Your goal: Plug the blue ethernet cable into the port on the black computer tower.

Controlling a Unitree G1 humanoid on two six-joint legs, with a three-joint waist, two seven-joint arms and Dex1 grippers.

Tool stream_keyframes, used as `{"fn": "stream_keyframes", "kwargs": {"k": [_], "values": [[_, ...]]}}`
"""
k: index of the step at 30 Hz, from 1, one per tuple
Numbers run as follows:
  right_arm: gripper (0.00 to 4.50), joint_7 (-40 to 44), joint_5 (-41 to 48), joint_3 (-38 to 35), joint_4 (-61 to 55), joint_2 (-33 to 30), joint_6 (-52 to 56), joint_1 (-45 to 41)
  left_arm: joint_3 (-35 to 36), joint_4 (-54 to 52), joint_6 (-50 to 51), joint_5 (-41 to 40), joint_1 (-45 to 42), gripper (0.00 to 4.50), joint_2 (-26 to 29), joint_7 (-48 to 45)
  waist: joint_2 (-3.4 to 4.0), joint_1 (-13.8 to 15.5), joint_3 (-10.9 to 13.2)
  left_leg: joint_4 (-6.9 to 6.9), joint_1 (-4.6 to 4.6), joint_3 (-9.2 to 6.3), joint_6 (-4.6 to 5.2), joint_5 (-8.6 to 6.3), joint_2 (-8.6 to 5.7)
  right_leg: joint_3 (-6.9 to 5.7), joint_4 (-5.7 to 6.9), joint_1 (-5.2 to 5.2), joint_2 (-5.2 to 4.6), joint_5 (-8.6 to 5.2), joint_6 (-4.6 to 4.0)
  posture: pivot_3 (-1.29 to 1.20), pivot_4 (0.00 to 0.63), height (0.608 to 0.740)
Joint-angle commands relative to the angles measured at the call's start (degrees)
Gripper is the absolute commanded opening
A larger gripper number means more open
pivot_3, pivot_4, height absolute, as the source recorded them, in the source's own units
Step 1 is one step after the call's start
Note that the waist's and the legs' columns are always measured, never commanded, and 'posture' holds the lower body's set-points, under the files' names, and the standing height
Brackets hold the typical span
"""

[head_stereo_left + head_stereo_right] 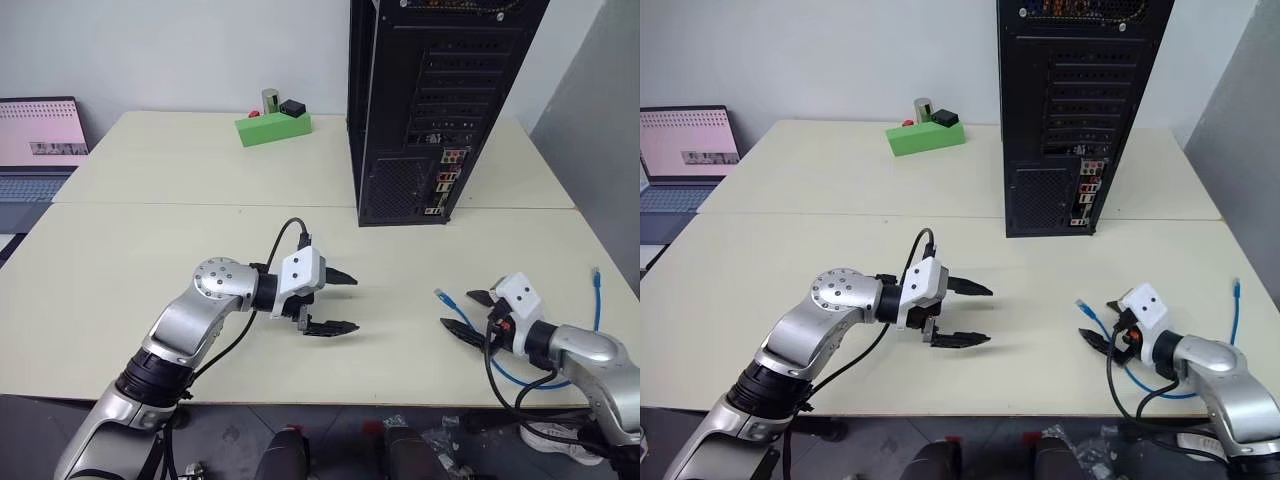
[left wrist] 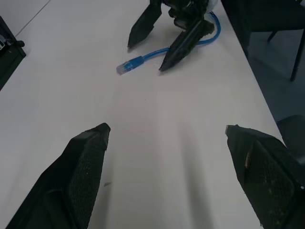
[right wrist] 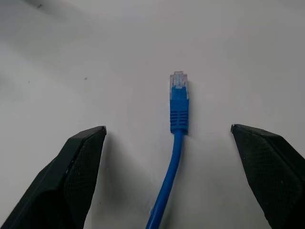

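Note:
The blue ethernet cable [image 1: 520, 378] lies on the table near its right front edge. One pale plug [image 3: 178, 81] rests flat between the open fingers of my right gripper [image 1: 458, 310], untouched; the other plug [image 1: 596, 272] points away at the far right. The black computer tower [image 1: 430, 100] stands upright at the back, its rear facing me, with a strip of coloured ports [image 1: 447, 175] low on its right side. My left gripper [image 1: 352, 303] hovers open and empty over the middle of the table, pointing right toward the right gripper [image 2: 152, 52] and the plug [image 2: 128, 66].
A green block [image 1: 273, 127] carrying small objects sits at the back, left of the tower. A laptop [image 1: 38, 140] stands open at the far left. The cream table [image 1: 150, 230] has a seam across it; its right edge runs close to the cable.

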Motion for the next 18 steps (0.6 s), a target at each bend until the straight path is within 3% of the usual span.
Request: {"fn": "stream_keyframes", "kwargs": {"k": [1,5,16,18], "values": [[3.97,-0.5,-1.5,-0.2,0.7,0.0,-1.2,-0.6,0.8,-1.1,-0.7,-0.4,0.5,4.15,-0.1,-0.6,0.00,0.0,0.0,0.00,0.00,0.00,0.00,0.00,0.00,0.00,0.00,0.00,0.00,0.00,0.00,0.00,0.150,0.740],[3.14,-0.2,-2.5,0.0,2.2,-0.3,-1.3,-1.1,0.9,-1.2,-0.6,-0.4,0.5,4.15,-0.2,-0.4,0.01,0.0,0.0,0.00,0.01,-0.01,0.00,0.00,0.00,-0.01,0.01,0.02,0.00,0.00,0.00,0.00,0.150,0.740],[0.21,1.2,-3.2,1.7,4.2,-0.4,-2.1,-4.0,0.7,-0.7,-0.3,0.1,0.0,4.15,-0.6,0.0,0.01,0.0,0.0,0.01,0.02,-0.02,0.00,0.00,0.00,-0.02,0.02,0.03,0.01,0.00,0.00,0.00,0.150,0.740],[0.07,2.3,-3.0,2.4,2.8,-0.5,-2.2,-4.9,0.6,0.5,-0.2,0.3,-0.5,4.15,-1.0,0.1,0.01,-0.1,0.0,0.02,0.02,-0.01,0.00,0.00,0.00,-0.01,0.01,0.03,0.00,0.00,0.00,0.00,0.150,0.740]]}}
